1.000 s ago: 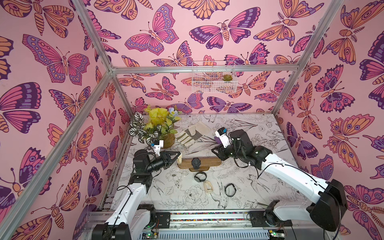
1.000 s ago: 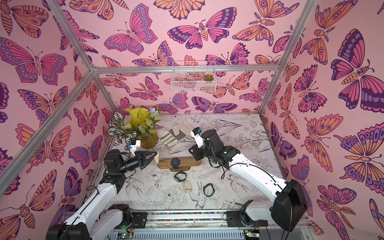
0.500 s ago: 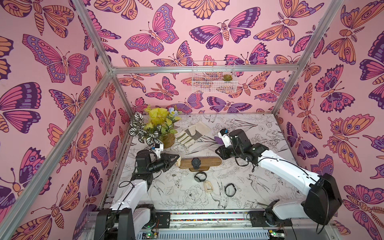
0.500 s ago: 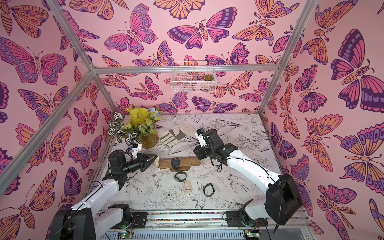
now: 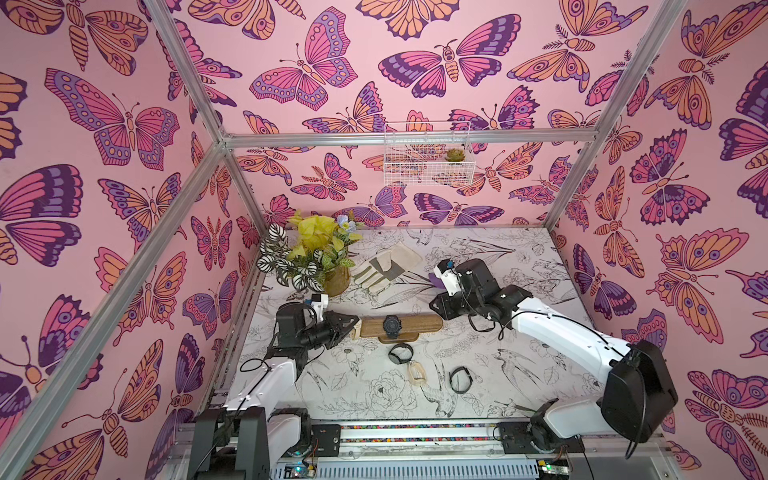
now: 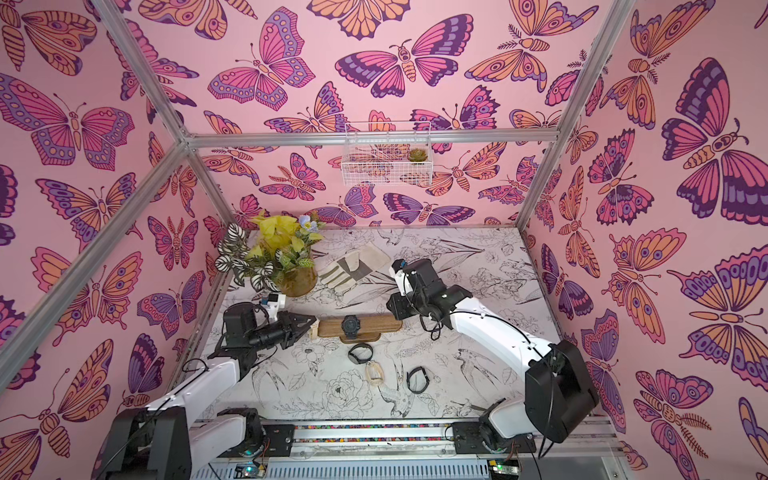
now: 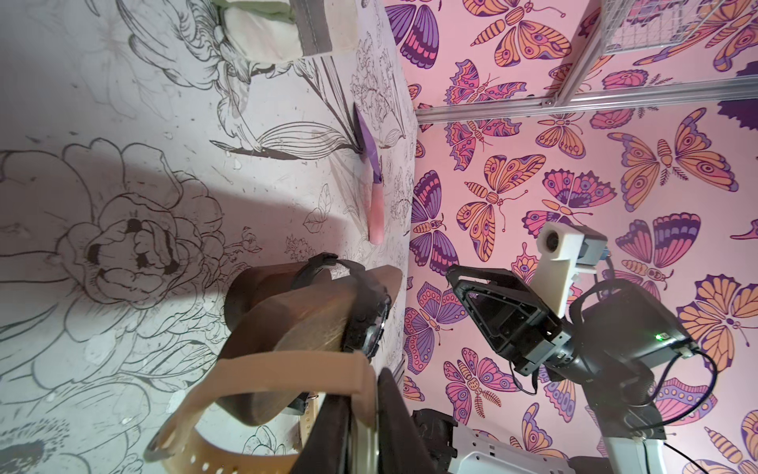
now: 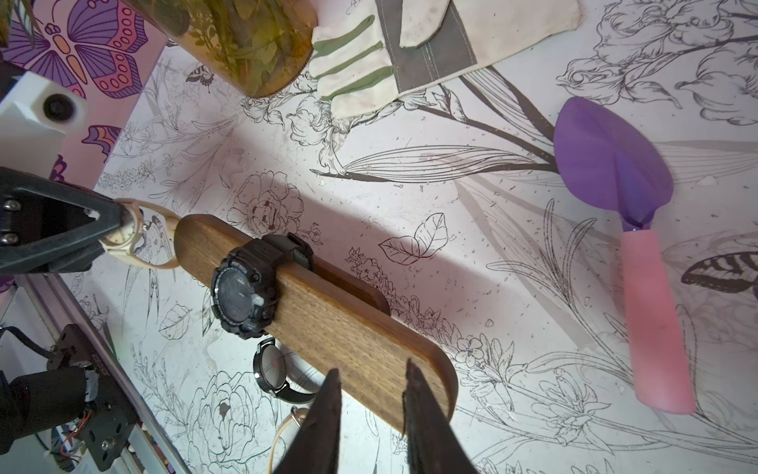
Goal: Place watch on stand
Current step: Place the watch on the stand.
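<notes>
While left jaws clench the beige, round-faced watch (image 8: 122,243), right jaws gape empty

The stand (image 5: 419,323) was a long brown wooden bar with rounded ends on a smaller wooden base, resting level on the surface (image 5: 519,365). A black watch (image 8: 242,287) was strapped around the bar near mid-length. The beige watch (image 8: 123,241), its strap formed into a loop, was clamped in the jaws of the left gripper (image 5: 352,326), with the loop at the bar's rounded end.
</notes>
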{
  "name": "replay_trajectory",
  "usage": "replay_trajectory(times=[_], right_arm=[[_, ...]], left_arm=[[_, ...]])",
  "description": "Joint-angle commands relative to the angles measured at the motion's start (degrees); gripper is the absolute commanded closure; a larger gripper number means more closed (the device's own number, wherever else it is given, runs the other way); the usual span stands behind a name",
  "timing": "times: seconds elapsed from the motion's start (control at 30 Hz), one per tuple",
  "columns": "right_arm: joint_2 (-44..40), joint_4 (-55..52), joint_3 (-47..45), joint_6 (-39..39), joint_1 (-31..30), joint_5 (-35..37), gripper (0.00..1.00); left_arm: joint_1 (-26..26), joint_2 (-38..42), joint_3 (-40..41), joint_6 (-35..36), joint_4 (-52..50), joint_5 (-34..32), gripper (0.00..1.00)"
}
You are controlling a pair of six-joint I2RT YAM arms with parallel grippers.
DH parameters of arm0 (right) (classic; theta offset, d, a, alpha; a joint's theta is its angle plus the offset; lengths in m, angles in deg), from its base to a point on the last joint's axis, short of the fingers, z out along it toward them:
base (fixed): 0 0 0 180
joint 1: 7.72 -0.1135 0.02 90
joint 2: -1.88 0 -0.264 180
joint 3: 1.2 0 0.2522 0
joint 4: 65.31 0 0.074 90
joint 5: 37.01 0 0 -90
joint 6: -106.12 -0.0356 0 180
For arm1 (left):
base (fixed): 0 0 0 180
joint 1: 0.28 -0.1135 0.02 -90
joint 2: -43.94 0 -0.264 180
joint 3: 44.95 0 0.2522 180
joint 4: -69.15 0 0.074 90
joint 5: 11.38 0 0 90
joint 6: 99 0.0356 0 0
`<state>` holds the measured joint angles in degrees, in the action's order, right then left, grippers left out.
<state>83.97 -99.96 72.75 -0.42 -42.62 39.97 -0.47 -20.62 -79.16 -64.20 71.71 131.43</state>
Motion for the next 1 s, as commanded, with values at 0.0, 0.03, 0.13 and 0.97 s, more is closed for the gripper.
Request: replay_trajectory(times=[0.0,0.03,0.13,0.97], right_arm=[[0.54,-1.7,1.25,-0.69,0.28,-1.3,0.71],[0.55,-1.66,1.24,-0.67,0.28,-1.4,0.71],[0.77,-1.68,1.49,-0.66,0.29,-1.53,0.71],[2.51,-1.79,0.57,-0.17,0.31,-1.97,0.74]], left_arm=[[1.22,-1.36,-1.49,2.44,-0.32,-1.09,0.84],[1.56,-1.81,-1.66,2.63,-0.32,-1.36,0.84],[2.61,-3.48,-2.48,3.4,-0.36,-2.18,0.84],[8.08,-11.44,-5.47,5.19,-0.29,-5.36,0.85]])
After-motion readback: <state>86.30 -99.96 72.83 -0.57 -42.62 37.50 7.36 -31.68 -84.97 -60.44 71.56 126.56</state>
